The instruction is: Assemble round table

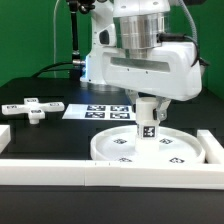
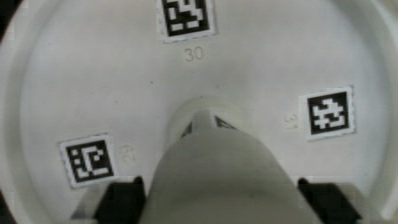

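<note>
Cylinder leg point(image 2: 214, 165) right up close, clenched upright in my end effector point(image 2: 217, 195), over the round disc's point(image 2: 107, 80) middle; cross-shaped foot point(image 1: 33, 108) lies well apart.

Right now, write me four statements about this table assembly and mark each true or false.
1. The leg stands upright over the round disc. True.
2. The cross-shaped foot is already on the leg. False: it lies apart on the table, toward the exterior view's left.
3. The jaws are closed on the leg. True.
4. The disc lies on top of the marker board. False: it lies on the table, nearer the camera than the board.
</note>
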{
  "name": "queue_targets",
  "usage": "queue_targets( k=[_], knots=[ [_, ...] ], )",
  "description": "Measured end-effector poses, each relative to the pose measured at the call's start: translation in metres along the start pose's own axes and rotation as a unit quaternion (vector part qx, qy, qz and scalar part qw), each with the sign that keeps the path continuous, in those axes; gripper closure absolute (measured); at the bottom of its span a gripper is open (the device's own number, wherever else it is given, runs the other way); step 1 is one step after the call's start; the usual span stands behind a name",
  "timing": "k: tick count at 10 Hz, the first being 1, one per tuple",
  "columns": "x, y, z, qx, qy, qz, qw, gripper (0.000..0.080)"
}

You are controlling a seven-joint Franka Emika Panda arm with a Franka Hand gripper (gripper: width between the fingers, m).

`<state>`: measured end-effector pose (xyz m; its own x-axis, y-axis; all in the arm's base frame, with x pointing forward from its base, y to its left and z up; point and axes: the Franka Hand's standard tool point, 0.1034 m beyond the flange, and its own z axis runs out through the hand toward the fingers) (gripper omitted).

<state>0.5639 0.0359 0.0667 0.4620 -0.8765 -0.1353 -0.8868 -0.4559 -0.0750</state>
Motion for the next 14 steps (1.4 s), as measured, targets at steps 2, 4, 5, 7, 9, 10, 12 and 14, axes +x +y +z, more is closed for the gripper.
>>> queue_targets(
  k=[2,4,5,7,9,10,12,14],
  knots=[
    [-0.0008,-0.0004,0.0004,0.016,-0.008,0.112,0.994,0.0390],
    [-0.0025,-0.0010,0.0008,0.023,-0.014,0.180,0.983,0.0390],
    [-0.0026,-0.0013,0.0008,0.023,-0.015,0.209,0.977,0.0390],
    [-0.0022,-0.0022,0.0004,0.026,-0.018,0.245,0.969,0.0390],
    [-0.0004,-0.0035,-0.0016,0.034,-0.025,0.334,0.942,0.0390],
    [0.0000,-0.0036,-0.0020,0.041,-0.026,0.373,0.926,0.0390],
    [-0.0008,-0.0046,-0.0021,0.056,-0.028,0.447,0.892,0.0390],
    [-0.0005,-0.0048,-0.0021,0.059,-0.027,0.471,0.880,0.0390]
  ],
)
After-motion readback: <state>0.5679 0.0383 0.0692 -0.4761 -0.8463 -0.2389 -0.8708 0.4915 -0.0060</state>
